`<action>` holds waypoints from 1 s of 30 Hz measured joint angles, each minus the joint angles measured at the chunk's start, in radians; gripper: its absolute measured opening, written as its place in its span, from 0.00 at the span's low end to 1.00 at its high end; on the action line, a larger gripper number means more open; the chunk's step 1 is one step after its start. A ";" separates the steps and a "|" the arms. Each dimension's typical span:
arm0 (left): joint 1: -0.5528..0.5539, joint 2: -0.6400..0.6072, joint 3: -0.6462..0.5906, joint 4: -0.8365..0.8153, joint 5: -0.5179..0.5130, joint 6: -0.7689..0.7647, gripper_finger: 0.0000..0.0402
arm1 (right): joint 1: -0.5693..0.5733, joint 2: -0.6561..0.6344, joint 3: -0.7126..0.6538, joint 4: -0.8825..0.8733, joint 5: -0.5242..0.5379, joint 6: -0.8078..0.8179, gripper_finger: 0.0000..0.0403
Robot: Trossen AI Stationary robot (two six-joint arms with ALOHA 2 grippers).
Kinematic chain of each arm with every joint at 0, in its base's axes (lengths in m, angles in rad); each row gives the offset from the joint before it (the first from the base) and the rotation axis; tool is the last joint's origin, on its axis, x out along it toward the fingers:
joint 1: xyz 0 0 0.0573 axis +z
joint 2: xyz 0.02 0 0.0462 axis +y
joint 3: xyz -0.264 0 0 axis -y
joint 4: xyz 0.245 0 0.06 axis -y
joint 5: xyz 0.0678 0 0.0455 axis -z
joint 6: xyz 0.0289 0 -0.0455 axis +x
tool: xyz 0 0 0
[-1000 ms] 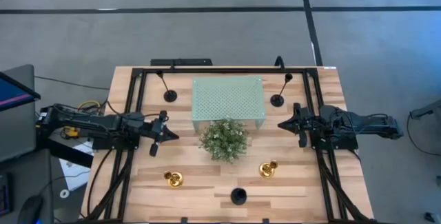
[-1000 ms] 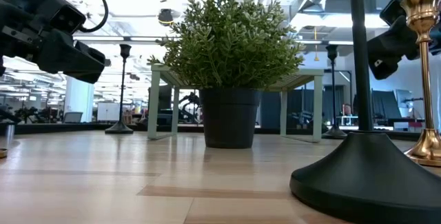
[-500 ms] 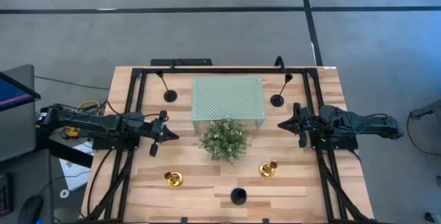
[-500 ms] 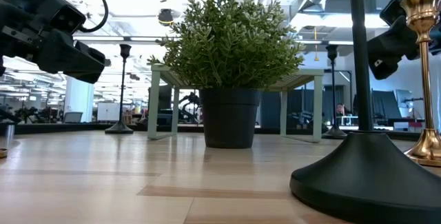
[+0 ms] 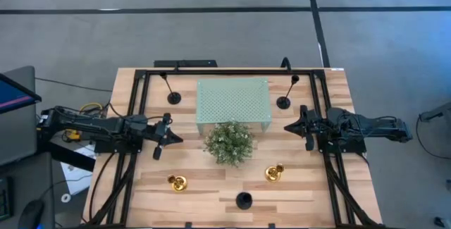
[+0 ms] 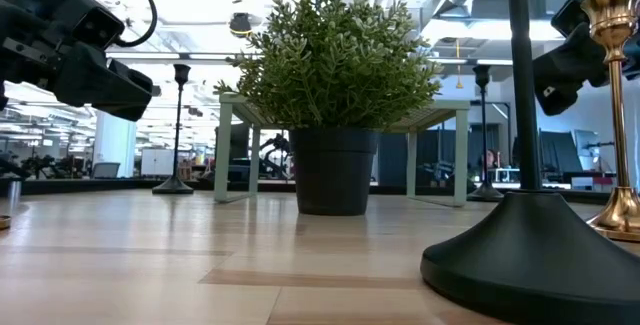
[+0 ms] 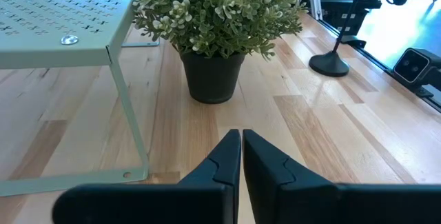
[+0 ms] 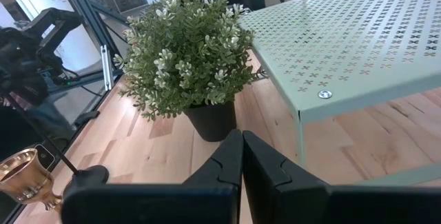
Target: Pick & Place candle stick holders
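Wooden table with all five holders unmoved, none gripped, left hand and right hand both closed and empty, every placement pending.

Two dark arms, tapered black fingers

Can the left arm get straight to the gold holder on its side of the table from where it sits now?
Probably yes. The left gripper, fingers shut, hovers with bare wood between it and the gold holder. The plant stands off to the side, out of that path. The fingers must open first.
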 joint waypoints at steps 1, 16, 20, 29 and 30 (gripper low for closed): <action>0.000 0.000 0.000 0.000 0.000 0.000 0.04 | 0.000 0.000 0.000 0.000 0.000 0.000 0.00; 0.000 0.000 0.000 0.000 0.000 0.000 0.04 | 0.000 0.000 0.000 0.000 0.000 0.000 0.00; 0.000 0.000 0.000 0.000 0.000 0.000 0.04 | 0.000 0.000 0.000 0.000 0.000 0.000 0.00; 0.000 0.000 0.000 0.000 0.000 0.000 0.04 | 0.000 0.000 0.000 0.000 0.000 -0.031 0.00; 0.000 0.000 0.000 0.000 0.000 0.000 0.04 | 0.000 0.000 0.000 0.000 0.000 -0.031 0.00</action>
